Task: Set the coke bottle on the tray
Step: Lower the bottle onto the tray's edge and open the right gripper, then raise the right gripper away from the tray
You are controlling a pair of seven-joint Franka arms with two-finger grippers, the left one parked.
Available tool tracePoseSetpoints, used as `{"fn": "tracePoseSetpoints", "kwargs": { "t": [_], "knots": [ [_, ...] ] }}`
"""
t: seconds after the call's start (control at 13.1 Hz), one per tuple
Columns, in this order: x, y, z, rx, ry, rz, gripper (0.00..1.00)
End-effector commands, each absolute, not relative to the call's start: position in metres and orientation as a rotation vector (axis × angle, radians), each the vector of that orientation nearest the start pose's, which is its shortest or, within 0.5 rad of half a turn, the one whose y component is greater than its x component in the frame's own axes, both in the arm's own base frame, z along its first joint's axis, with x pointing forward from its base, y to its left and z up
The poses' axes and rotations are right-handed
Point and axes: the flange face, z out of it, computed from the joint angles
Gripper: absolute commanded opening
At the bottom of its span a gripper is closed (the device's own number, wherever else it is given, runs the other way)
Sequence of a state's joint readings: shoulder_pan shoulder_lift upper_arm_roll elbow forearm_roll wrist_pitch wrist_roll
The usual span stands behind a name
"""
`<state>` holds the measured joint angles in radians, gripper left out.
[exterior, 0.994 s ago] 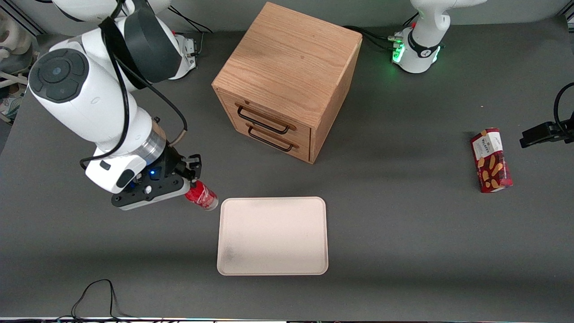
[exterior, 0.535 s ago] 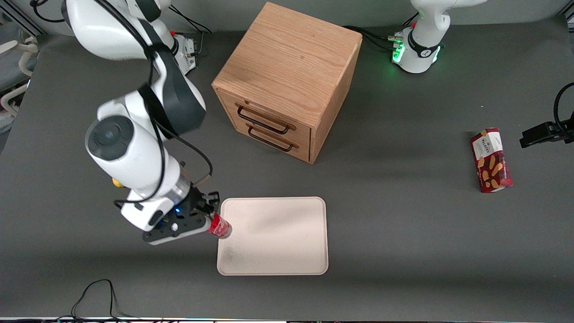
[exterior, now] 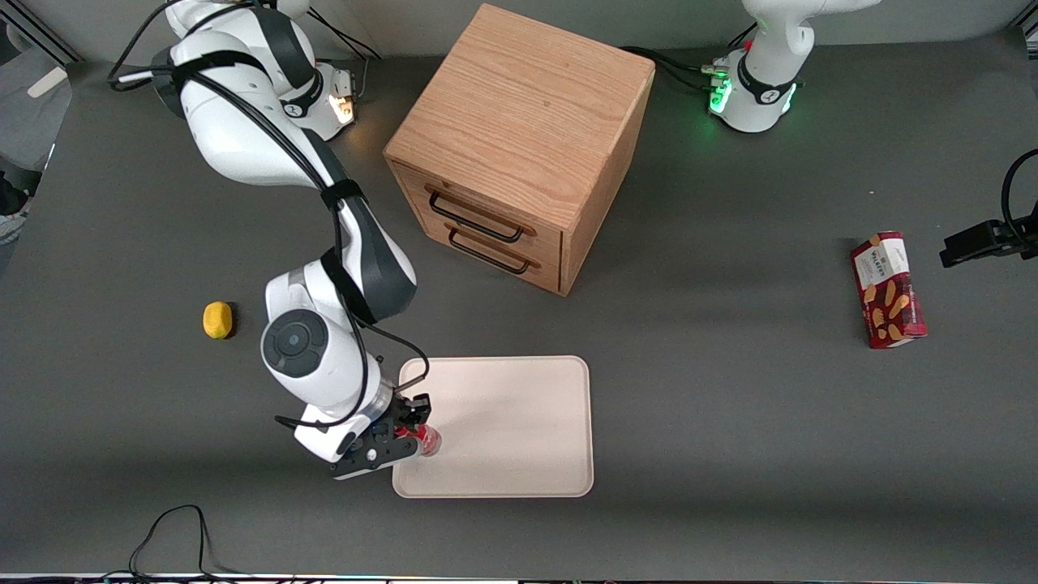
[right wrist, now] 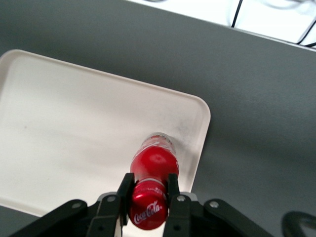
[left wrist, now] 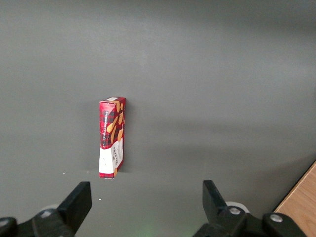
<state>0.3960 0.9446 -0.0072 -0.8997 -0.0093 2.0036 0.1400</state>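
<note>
The coke bottle (exterior: 425,439), small and red with a red cap and white script, is held upright in my right gripper (exterior: 412,432), which is shut on its upper part. It hangs over the corner of the cream-white tray (exterior: 519,422) that is nearest the front camera and toward the working arm's end. In the right wrist view the bottle (right wrist: 152,185) sits between my two fingers (right wrist: 125,190) over the tray (right wrist: 74,128), close to its rim and the grey smudge. I cannot tell whether its base touches the tray.
A wooden two-drawer cabinet (exterior: 519,146) stands farther from the front camera than the tray. A yellow lemon-like object (exterior: 217,319) lies toward the working arm's end. A red biscuit box (exterior: 888,289) lies toward the parked arm's end and shows in the left wrist view (left wrist: 112,136).
My gripper has carried the bottle from beside the tray, nearer to the front camera and onto the tray's corner, and has come lower. The yellow object is now uncovered.
</note>
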Motion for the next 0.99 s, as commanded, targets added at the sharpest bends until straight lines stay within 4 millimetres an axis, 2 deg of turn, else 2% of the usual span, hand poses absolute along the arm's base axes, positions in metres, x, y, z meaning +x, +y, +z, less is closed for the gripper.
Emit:
{"fn": "tracePoseSetpoints", "kwargs": {
  "t": [0.0, 0.23, 0.31, 0.38, 0.46, 0.61, 0.69, 0.92],
  "knots": [
    [0.747, 0.301, 0.333, -3.082, -0.467, -0.287, 0.00],
    [0.749, 0.298, 0.323, -3.090, -0.472, -0.283, 0.00],
    [0.749, 0.298, 0.324, -3.090, -0.447, -0.287, 0.59],
    [0.750, 0.297, 0.329, -3.088, -0.437, -0.298, 1.00],
    [0.748, 0.298, 0.334, -3.089, -0.426, -0.303, 1.00],
    [0.741, 0.293, 0.372, -3.090, -0.401, -0.305, 1.00],
    [0.729, 0.288, 0.396, -3.106, -0.396, -0.242, 1.00],
    [0.685, 0.263, 0.490, -3.137, -0.356, -0.108, 1.00]
  ]
}}
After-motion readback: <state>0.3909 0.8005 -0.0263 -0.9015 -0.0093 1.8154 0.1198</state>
